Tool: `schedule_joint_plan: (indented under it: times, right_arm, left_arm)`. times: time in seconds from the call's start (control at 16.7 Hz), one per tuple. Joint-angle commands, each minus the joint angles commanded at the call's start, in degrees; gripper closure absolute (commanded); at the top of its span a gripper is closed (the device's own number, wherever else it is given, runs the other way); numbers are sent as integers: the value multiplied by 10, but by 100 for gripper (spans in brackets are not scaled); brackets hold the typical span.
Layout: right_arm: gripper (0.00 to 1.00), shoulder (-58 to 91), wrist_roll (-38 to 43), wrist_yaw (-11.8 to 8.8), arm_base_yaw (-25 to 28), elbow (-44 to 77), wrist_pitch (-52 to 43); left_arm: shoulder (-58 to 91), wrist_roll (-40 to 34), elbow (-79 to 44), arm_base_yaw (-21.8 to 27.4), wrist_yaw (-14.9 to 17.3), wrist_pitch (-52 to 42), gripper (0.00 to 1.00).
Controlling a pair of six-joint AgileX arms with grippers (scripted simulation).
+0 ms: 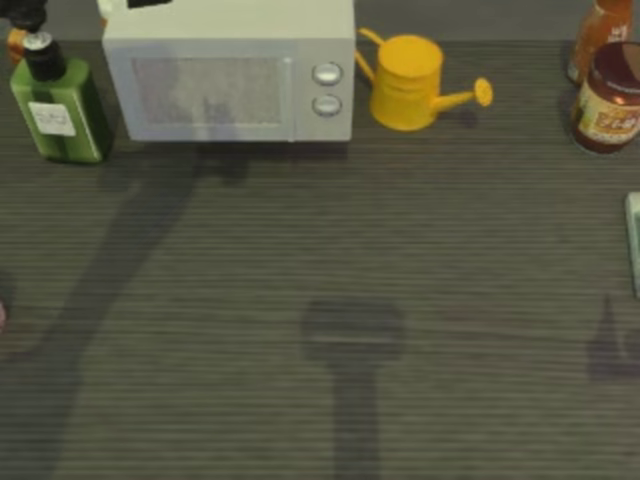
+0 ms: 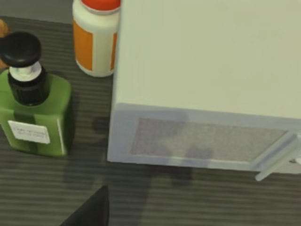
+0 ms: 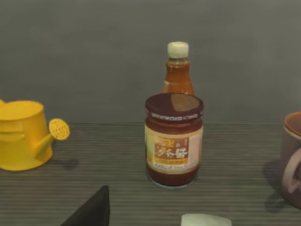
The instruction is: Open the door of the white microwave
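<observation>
Several jars and bottles stand around the white microwave [image 1: 228, 68], which sits at the back left of the surface [image 1: 320, 300]. Its door [image 1: 205, 92] is shut flat against the front, so I cannot see inside. A green pump bottle [image 1: 60, 105] stands just beside it on the left. A yellow watering can [image 1: 408, 82] stands just beside it on the right. At the far right I see a brown jar [image 1: 607, 98] with its lid on, full of something dark red. Behind it is an orange sauce bottle [image 1: 600, 35].

My left wrist view shows a white and orange pill bottle [image 2: 95, 40] to the left of the microwave. The top view hides it. My right wrist view shows a pinkish mug [image 3: 292, 157] near the jar.

Neither end effector shows in the top view, so I cannot tell if they are spread or pressed together.
</observation>
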State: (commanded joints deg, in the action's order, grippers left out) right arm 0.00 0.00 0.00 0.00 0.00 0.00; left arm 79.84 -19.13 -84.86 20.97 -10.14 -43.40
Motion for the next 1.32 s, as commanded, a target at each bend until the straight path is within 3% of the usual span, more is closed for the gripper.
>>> schedule_joint_plan:
  times: [0.3,0.6,1.08,1.32]
  right_arm:
    - [0,0,0,0,0,0,0]
    - [0,0,0,0,0,0,0]
    - [0,0,0,0,0,0,0]
    - [0,0,0,0,0,0,0]
  left_arm:
    - [247,-60,-266,65,-31,-134,0]
    - [419,-97,-425,109,-54,-233,0]
    - [460,-104,-462,116,-59,-258,0]
    - [479,-95,-442,109,-55,-216,0]
